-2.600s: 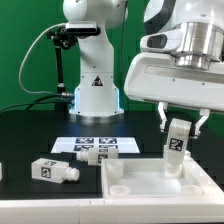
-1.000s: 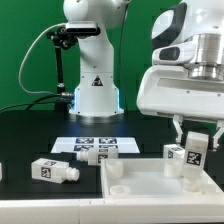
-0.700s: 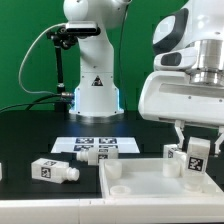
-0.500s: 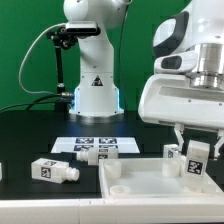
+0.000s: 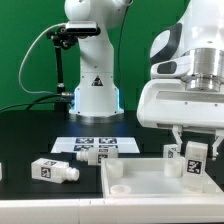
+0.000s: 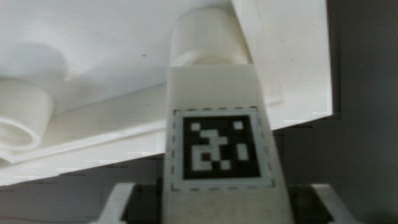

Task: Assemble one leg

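Observation:
My gripper [image 5: 196, 150] is shut on a white leg [image 5: 196, 160] with a square tag and holds it upright over the far right part of the large white panel [image 5: 140, 186]. In the wrist view the leg [image 6: 217, 150] sits between my fingers [image 6: 134, 205], its far end pointing at a round corner socket [image 6: 210, 45] of the panel [image 6: 107, 40]. Whether the leg touches the socket cannot be told. A second leg [image 5: 172, 154] lies on the table behind the panel, just to the exterior view's left of the held one.
Two more legs lie on the black table left of the panel, one near the front [image 5: 55, 170] and one by the marker board [image 5: 88, 153]. The marker board [image 5: 100, 143] lies behind them. The arm's base [image 5: 95, 95] stands at the back. Another socket [image 5: 115, 170] is on the panel's left corner.
My gripper has carried the held leg toward the exterior view's right and front, along the panel's right edge. In the last half second it has barely shifted. The other legs have not moved.

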{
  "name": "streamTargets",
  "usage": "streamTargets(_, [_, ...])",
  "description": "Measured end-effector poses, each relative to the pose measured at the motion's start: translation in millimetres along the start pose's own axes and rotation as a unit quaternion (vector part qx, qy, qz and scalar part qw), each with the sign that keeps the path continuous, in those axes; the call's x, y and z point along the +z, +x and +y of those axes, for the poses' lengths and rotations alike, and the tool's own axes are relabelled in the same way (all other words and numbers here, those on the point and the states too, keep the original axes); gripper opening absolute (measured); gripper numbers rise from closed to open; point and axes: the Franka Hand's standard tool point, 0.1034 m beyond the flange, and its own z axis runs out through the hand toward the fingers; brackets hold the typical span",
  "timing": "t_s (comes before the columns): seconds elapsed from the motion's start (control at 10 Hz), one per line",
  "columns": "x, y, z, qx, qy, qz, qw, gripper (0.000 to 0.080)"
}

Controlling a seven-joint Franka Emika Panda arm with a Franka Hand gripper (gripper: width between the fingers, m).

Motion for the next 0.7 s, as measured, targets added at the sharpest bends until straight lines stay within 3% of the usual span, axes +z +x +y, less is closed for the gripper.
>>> streamTargets(0.2, [0.2, -0.1, 0.5, 0.0, 0.0, 0.0, 1.0, 0.0551])
streamTargets(0.3, [-0.6, 4.4, 4.4, -0.018, -0.002, -0.004, 1.0, 0.0551])
streamTargets(0.4, [-5.7, 18.1, 13.8, -0.022, 0.002, -0.016, 1.0, 0.0631])
streamTargets(0.7, [-12.8, 49.0, 32.0, -0.007, 0.003, -0.136, 0.991, 0.0648])
